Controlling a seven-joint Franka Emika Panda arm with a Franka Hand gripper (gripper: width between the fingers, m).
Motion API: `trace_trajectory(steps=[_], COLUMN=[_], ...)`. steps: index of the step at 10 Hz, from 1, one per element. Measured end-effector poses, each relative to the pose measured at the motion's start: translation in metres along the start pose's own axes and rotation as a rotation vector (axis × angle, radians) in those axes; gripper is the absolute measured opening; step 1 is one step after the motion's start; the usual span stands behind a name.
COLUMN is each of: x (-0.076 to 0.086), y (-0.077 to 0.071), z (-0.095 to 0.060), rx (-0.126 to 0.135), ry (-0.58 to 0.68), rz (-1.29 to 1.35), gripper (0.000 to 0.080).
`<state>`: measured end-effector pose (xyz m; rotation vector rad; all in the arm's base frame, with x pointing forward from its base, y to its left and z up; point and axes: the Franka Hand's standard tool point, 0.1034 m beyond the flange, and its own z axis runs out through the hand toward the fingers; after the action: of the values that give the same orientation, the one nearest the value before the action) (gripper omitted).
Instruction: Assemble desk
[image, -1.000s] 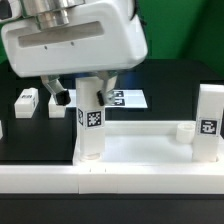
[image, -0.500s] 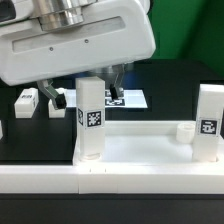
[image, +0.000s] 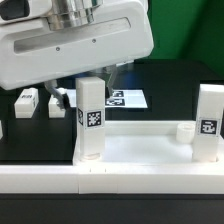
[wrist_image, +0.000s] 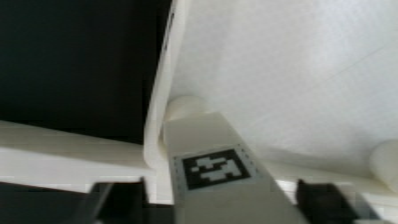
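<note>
Gripper (wrist_image: 214, 197) open, straddling upright leg (image: 91, 122) in desk panel (image: 140, 146) left corner socket; likely poised to grip and twist it tight.

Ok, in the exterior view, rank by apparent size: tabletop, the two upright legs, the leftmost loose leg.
1. Tabletop.
2. Centre upright leg and right upright leg: look alike, unranked.
3. Leftmost loose leg: smallest, though farther away, so unsure.

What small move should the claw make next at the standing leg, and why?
Probably close the claw on the upright desk leg. Its fingers stand on either side of that leg with gaps showing, and the leg sits in the tabletop corner, so gripping seems due.
</note>
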<state>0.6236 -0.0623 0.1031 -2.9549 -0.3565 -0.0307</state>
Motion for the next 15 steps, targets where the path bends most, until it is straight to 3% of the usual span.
trace_trajectory(steps=[1, 5, 8, 12, 15], x=[0.0, 0.006, 0.011, 0.015, 0.017], y=[0.002, 0.0, -0.004, -0.009, -0.018], z=[0.0, -0.001, 0.001, 0.0, 0.005], rx=[-0.003, -0.014, -0.022, 0.018, 0.029], ry=[0.002, 0.033, 0.053, 0.054, 0.014], rz=[0.042, 0.409, 0.942, 1.555, 1.619], gripper=[0.0295, 0.0294, 0.0294, 0.0294, 0.0294])
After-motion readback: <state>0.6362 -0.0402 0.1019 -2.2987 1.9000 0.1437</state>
